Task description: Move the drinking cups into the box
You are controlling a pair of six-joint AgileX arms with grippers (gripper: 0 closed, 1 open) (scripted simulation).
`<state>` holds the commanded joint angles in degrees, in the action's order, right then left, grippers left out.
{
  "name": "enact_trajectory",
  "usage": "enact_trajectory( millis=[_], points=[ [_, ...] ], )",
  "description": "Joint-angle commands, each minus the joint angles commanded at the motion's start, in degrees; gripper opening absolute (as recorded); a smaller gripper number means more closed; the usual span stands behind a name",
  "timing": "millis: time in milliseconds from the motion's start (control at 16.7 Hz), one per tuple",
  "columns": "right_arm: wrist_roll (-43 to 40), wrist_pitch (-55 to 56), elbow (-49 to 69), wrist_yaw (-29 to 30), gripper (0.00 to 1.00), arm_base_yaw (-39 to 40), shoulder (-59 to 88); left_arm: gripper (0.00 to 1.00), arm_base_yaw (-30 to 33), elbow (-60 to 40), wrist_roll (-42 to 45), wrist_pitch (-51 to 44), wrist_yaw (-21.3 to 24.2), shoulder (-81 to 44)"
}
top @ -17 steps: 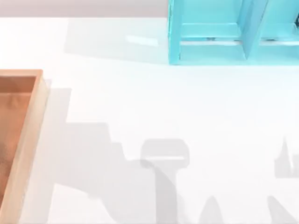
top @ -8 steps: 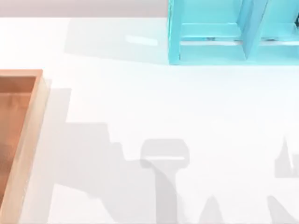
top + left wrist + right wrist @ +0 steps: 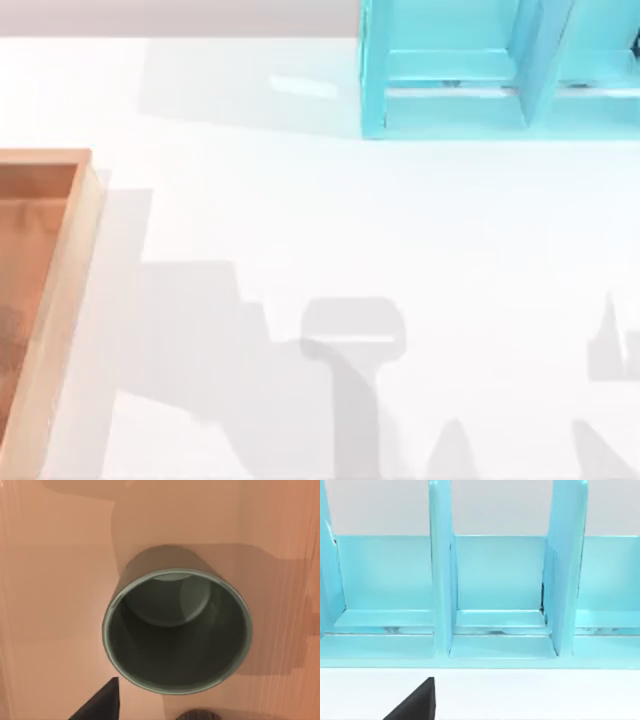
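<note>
Olive-grey squat cup (image 3: 176, 630) is seen upright on the orange-brown wooden box (image 3: 55, 300) floor at the table's left; the arm's shadow has shifted slightly from before. Neither tool's state can be told.

There is one wooden box (image 3: 60, 290) at the left side of one white counter (image 3: 330, 220). There is one cyan shelf frame (image 3: 500, 70) at the far side. In the left wrist view, one olive-grey cup (image 3: 177, 630) stands on the orange-brown floor, and the edge of one more ribbed cup (image 3: 200, 715) peeks in just beside it. That makes two cups.
</note>
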<state>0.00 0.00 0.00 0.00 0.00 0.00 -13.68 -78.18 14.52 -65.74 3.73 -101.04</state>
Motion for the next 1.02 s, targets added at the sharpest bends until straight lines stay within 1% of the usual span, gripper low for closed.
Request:
enact_trajectory(
  millis=[1020],
  points=[
    [0.0,0.0,0.0,0.0,1.00,0.0,0.0,1.00,0.2,-19.2,-0.2,-18.9,0.0,-0.4]
  ],
)
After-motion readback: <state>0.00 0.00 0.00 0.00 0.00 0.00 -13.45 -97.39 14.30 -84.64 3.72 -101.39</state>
